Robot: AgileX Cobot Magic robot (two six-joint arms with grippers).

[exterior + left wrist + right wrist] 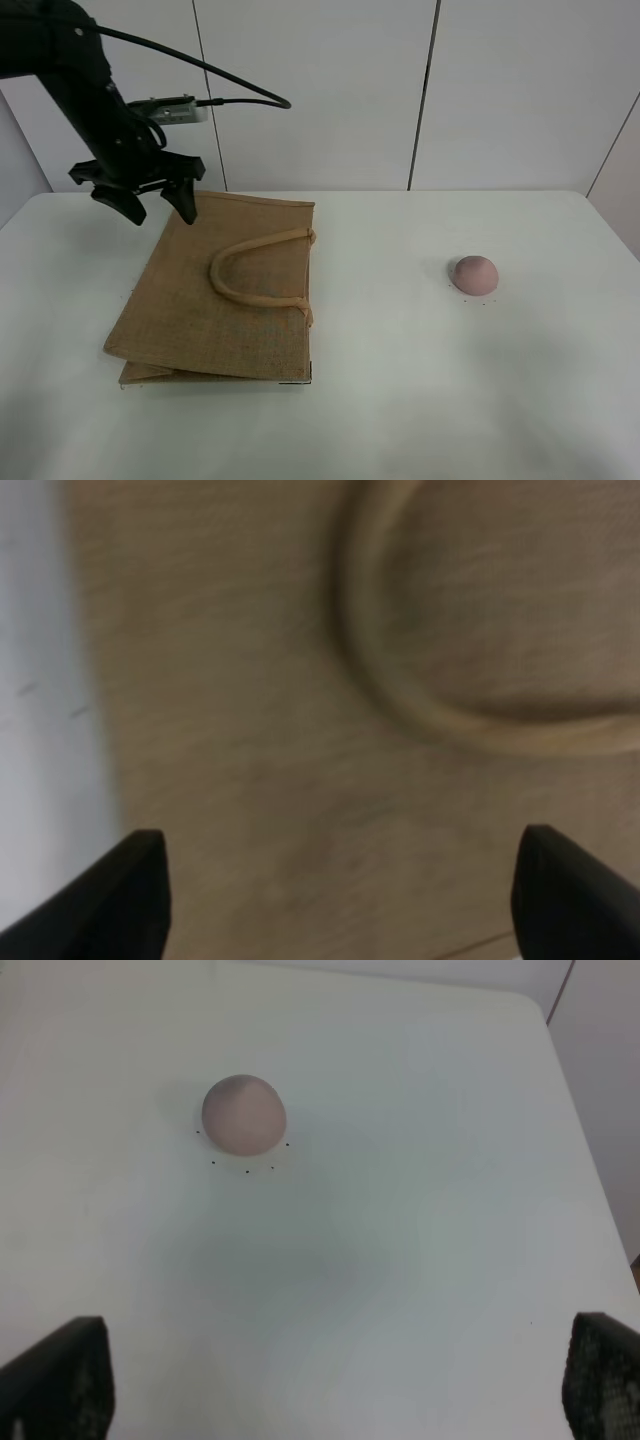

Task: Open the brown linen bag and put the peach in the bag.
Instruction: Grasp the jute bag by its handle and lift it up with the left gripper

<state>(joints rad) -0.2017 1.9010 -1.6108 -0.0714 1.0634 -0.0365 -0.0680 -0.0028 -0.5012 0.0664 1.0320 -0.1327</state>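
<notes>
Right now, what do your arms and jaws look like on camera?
The left arm is matte black, a black cable looping off it and a small grey camera box at the wrist. The left jaws are tapered black prongs; the right jaws show only dark, mesh-textured tips.

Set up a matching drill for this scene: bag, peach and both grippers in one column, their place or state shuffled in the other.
1. bag
2. peach
3. left gripper
4. right gripper

A. open, over the white table
B. lying flat, handle on top
C. open, above the bag's far corner
D. alone on the table's right side

Pairs: 1-B, 2-D, 3-C, 4-A.
</notes>
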